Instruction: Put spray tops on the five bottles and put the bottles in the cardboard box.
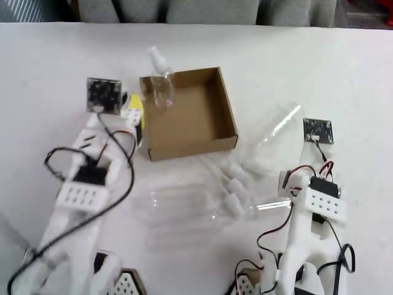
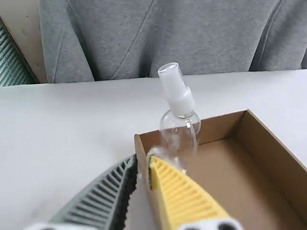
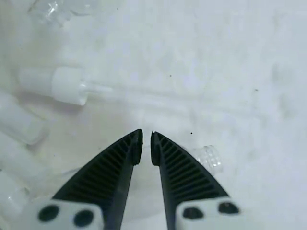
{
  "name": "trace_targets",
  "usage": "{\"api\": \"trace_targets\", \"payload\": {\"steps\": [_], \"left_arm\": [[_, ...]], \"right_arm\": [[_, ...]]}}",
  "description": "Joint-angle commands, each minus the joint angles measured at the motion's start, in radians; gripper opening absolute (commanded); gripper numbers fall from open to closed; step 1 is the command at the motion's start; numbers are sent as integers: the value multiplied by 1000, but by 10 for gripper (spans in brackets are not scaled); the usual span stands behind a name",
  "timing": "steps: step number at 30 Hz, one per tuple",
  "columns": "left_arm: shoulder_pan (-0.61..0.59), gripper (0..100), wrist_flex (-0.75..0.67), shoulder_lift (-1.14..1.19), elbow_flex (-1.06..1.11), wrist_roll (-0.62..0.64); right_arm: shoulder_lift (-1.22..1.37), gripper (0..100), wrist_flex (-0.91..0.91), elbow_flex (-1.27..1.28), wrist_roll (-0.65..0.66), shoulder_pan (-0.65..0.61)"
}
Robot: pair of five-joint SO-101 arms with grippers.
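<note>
PACKING TABLE: One capped bottle point(image 1: 161, 86) stands in the far left corner of the cardboard box point(image 1: 202, 144). Its long axis is near upright and slightly tilted, with its sprayer point(image 2: 175, 88) uppermost. We see the left gripper point(image 2: 143, 165) at that corner's left wall, its yellow finger point(image 2: 182, 196) on the box side and its grey finger point(image 2: 100, 201) outside. The two are drawn to a thin slit, and we cannot tell whether they pinch the cardboard. The bottle rises just beyond the yellow finger's tip. The box's brown floor runs from the bottle to the right wall, and a broad band of white table point(image 1: 307, 55) lies between the box and the far edge. Nearer the arms, clear bottles point(image 1: 181, 203) lie on their sides beside loose spray tops point(image 1: 233, 187). The right gripper point(image 3: 146, 143) hangs over the table, its black fingers nearly touching with nothing between them. A single spray top point(image 3: 67, 86) with its dip tube lies ahead of it, and an open bottle neck point(image 3: 209, 157) sits just beside one finger.
</note>
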Motion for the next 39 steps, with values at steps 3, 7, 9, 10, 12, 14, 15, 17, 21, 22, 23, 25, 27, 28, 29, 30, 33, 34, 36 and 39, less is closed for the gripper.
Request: {"api": "trace_targets", "payload": {"steps": [3,7,9,10,12,14,15,17,21,22,23,25,27,28,29,30,33,34,36,39], "left_arm": [[-4,39,637,-469,-89,-11],[-2,23,945,-570,-236,-3],[-2,21,1088,-564,-316,-3],[-2,21,1163,-550,-356,-3],[-1,21,1293,-493,-437,-3],[28,21,1393,-403,-508,-5],[53,21,1433,-346,-534,-5],[110,21,1484,-228,-560,-2],[217,21,1498,-22,-563,98],[242,21,1491,13,-568,112],[269,21,1485,35,-572,115],[335,23,1487,41,-586,117],[410,24,1491,28,-591,106],[440,24,1504,19,-589,74],[464,24,1508,10,-585,2],[486,24,1513,2,-585,-91],[510,24,1544,-2,-583,-290],[510,24,1554,-1,-582,-331],[510,37,1559,-1,-551,-411],[507,146,1547,-2,-468,-509]], "right_arm": [[-16,18,-15,-3,2,-5],[-16,18,-15,0,2,-5],[-16,18,-15,8,2,-5],[-16,18,-15,8,2,-7],[-16,18,-15,8,2,-7],[-16,18,-15,8,2,-7],[-16,18,-15,8,2,-7],[-16,17,-15,9,2,-7],[-16,17,-15,9,2,-5],[-16,17,-15,9,2,-5],[-16,17,-18,9,2,-5],[-16,17,-36,21,3,-5],[-16,17,-56,31,8,-7],[-16,17,-56,31,8,-7],[-16,17,-56,31,8,-7],[-16,17,-58,31,8,-7],[-16,17,-58,31,8,-7],[-16,17,-58,31,8,-7],[-16,18,-58,31,8,-7],[-16,18,-58,31,9,-7]]}}
